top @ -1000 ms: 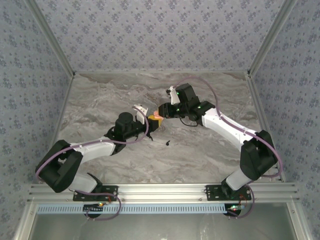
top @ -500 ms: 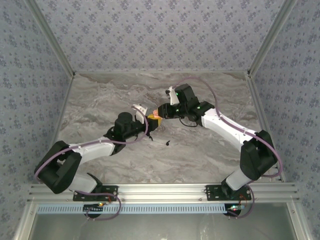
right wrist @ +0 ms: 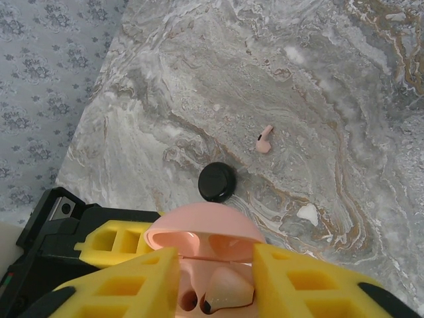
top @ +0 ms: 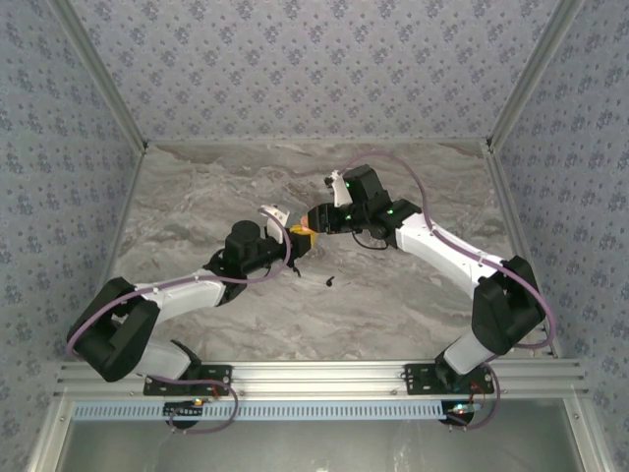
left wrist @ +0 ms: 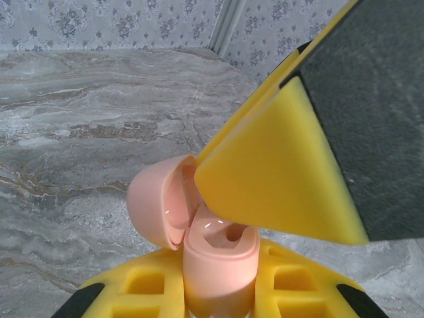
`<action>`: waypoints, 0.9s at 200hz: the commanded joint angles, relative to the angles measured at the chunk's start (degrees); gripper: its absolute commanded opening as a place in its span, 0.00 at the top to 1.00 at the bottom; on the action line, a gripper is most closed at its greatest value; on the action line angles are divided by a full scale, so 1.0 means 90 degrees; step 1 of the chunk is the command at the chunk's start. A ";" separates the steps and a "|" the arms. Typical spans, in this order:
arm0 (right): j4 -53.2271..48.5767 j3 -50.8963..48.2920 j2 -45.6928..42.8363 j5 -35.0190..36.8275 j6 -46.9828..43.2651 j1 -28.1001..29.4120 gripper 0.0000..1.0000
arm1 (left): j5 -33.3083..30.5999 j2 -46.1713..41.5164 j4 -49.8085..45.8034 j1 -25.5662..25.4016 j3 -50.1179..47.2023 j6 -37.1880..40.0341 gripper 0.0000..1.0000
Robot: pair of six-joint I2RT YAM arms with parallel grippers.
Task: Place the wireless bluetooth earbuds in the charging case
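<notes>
Above the middle of the marble counter (right wrist: 318,79) the two arms meet tip to tip, and between them sits the pale pink charging case (left wrist: 218,258). The left tool (left wrist: 218,286) is clamped on the lower body of the case, its yellow pads pressed against either side, and holds it upright and clear of the counter. The lid (left wrist: 156,205) is swung open and tips away to the left in the left wrist view, so the hollow inside of the case faces up. The right tool (right wrist: 215,257) comes down over the open mouth from above. Its two yellow fingers stand a narrow way apart, with the opening of the case in the gap between them. In the left wrist view one of these fingers (left wrist: 278,179) reaches in from the upper right, its corner right at the rim of the lid. One pale pink earbud (right wrist: 226,295) with a dark tip lies in the case between the right tool's fingers. Whether either finger touches it, I cannot tell. A second pink earbud (right wrist: 265,139) lies loose on the counter beyond the case, well apart from both tools. Nearer the case, between it and that earbud, a round black disc (right wrist: 217,181) rests flat on the marble. Seen from above, a small dark speck (top: 329,282) lies on the counter just in front of the two tools, too small to identify.
</notes>
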 commanded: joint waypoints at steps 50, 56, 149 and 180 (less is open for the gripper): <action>-0.0618 0.0366 -0.0419 0.0440 -0.0197 0.0035 0.46 | -0.0051 -0.0356 -0.0056 -0.0040 0.0186 0.0128 0.81; -0.0670 0.0386 -0.0480 0.0520 -0.0221 0.0029 0.46 | -0.0082 -0.0392 -0.0126 -0.0042 0.0177 0.0157 0.81; -0.1800 0.0438 -0.0412 0.1951 -0.0504 -0.0352 0.44 | -0.0905 -0.1731 -0.2951 -0.0034 0.0551 0.0921 0.81; -0.1679 0.0514 0.0226 0.1296 -0.0620 -0.0509 0.46 | -0.1101 -0.2292 -0.3419 -0.0031 0.0543 0.0833 0.81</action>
